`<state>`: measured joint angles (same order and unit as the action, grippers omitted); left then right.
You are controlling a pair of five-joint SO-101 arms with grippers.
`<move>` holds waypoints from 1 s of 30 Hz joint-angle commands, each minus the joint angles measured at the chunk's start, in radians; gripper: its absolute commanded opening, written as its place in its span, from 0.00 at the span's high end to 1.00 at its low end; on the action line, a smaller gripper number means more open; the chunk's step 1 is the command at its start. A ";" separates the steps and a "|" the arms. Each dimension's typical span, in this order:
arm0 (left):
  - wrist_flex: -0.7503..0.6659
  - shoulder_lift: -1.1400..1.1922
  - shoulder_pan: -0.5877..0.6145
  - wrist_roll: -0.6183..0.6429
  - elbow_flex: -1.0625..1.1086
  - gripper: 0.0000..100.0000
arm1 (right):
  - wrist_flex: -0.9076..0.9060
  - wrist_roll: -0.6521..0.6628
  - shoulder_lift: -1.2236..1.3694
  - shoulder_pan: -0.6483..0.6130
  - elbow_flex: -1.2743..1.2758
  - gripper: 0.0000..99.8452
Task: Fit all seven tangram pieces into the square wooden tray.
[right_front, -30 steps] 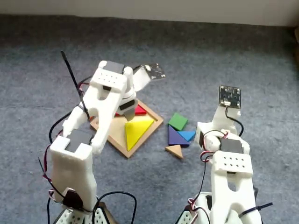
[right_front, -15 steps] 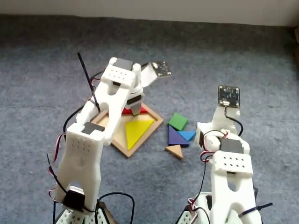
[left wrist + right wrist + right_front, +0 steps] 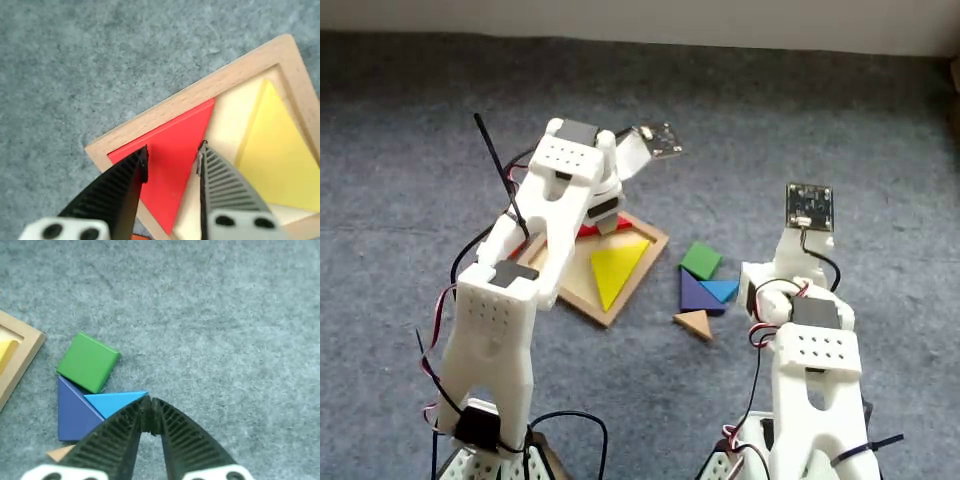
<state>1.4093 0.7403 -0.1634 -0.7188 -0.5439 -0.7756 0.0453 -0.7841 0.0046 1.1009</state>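
Since a second ago the left arm has swung farther out over the square wooden tray (image 3: 640, 282), and the tray itself has turned a little on the grey surface (image 3: 820, 130). Its corner nearest the loose pieces now lies farther from the arm bases. The right arm has kept its place.

The left pincer (image 3: 173, 148) hangs over the tray's far side, moderately wide with nothing gripped. Its two tips straddle one corner of the red triangle (image 3: 170, 170), which lies flat in the tray against the rim (image 3: 200, 92). Whether the tips touch the piece cannot be told. The yellow triangle (image 3: 612, 265) also lies in the tray, beside the red one, with a strip of bare wood between them.

The right pincer (image 3: 150, 415) is drawn narrow, tips nearly together and holding nothing, above the surface just beside the light blue triangle (image 3: 117, 401). That piece touches the dark blue triangle (image 3: 72, 412), and the green square (image 3: 88, 361) sits against the same cluster on the side farther from the arm bases. The tan triangle (image 3: 695, 323) lies just on the nearer side. All four are outside the tray, near its edge.
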 commanded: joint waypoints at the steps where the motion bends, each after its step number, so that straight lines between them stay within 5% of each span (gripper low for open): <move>1: -0.006 -0.093 0.051 0.003 -0.054 0.83 | 0.018 0.011 -0.021 0.005 -0.007 0.98; 19: -0.005 -0.088 0.292 0.005 -0.246 0.83 | 0.021 0.012 -0.030 0.004 0.015 0.98; 30: 0.002 -0.008 0.272 0.091 -0.234 0.83 | 0.021 0.012 -0.030 0.004 0.021 0.98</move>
<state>1.4078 0.7434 0.1281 -0.6851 -0.7511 -0.7695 0.0453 -0.7841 0.0046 1.1254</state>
